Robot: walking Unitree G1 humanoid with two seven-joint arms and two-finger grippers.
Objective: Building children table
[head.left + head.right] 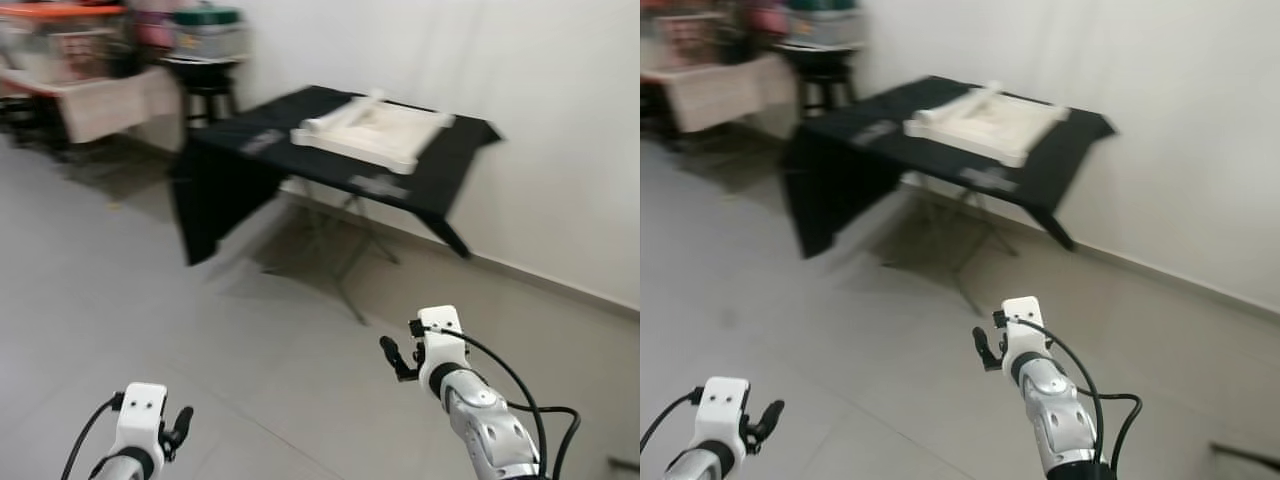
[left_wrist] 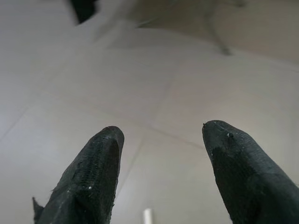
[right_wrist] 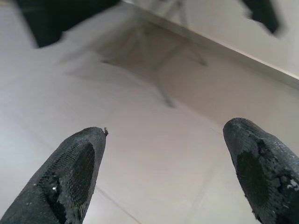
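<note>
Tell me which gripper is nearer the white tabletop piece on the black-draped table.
Right. The right gripper is raised over the floor, short of the white tabletop piece on the black-draped table. The left gripper sits lower, further back and off to the left. Both are open.

A folding table draped in a black cloth [image 1: 240,150] stands against a plain white wall [image 1: 560,120], its thin crossed metal legs [image 1: 350,245] showing beneath the hanging fabric. The floor is of large pale grey tiles [image 1: 150,300]. Just beyond it, in the far corner, a dark round stool [image 1: 208,85] carries a clear plastic container with a green lid [image 1: 208,30]. Beside the stool, a second table covered by a beige cloth [image 1: 105,100] bears blurred storage boxes, one with an orange lid [image 1: 62,10].
</note>
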